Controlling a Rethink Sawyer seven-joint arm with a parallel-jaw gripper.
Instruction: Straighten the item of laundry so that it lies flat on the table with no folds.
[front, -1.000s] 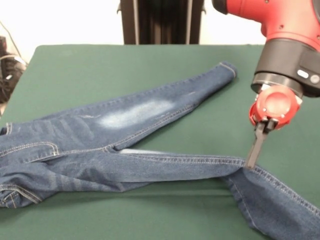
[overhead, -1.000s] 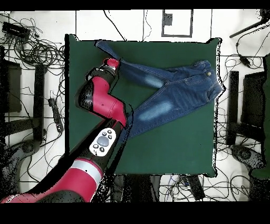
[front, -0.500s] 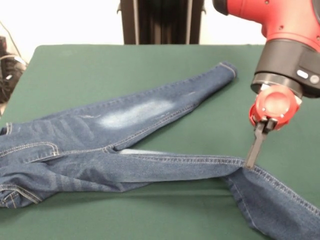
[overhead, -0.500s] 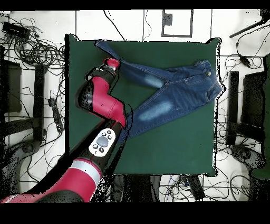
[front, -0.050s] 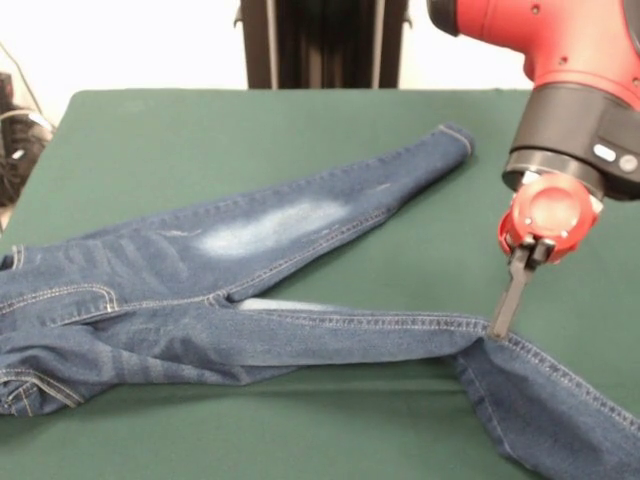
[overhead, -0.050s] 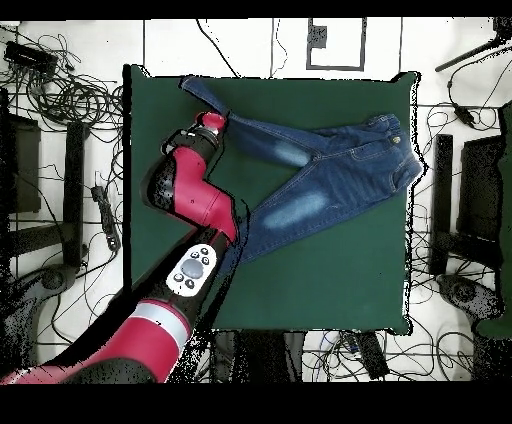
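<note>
Jeans: small pair of blue denim jeans with tan stitching, spread across the large dark green felt-covered table, legs splayed in a V.
Position: in the overhead view the jeans lie across the table's upper half, waistband near the right edge.
Upper leg: in the front view it runs up toward the far right, a faded whitish patch on the thigh, its cuff lying flat.
Lower leg: stretches to the right, then bends at a fold under the tool; its lower part runs off the picture's bottom right corner, so the cuff is cut off there.
Waist: cut off at the front view's left edge; button visible in the overhead view.
Arm: red and black robot arm; from overhead it covers part of the table's left side and hides the end of one trouser leg.
Gripper: black gripper below a round red wrist, its tip touching the lower leg at the bend.
Grip: seen edge-on as one dark bar, so whether it is clamped on the denim or merely resting there cannot be told.
Overhead gripper: hidden beneath the arm's wrist.
</note>
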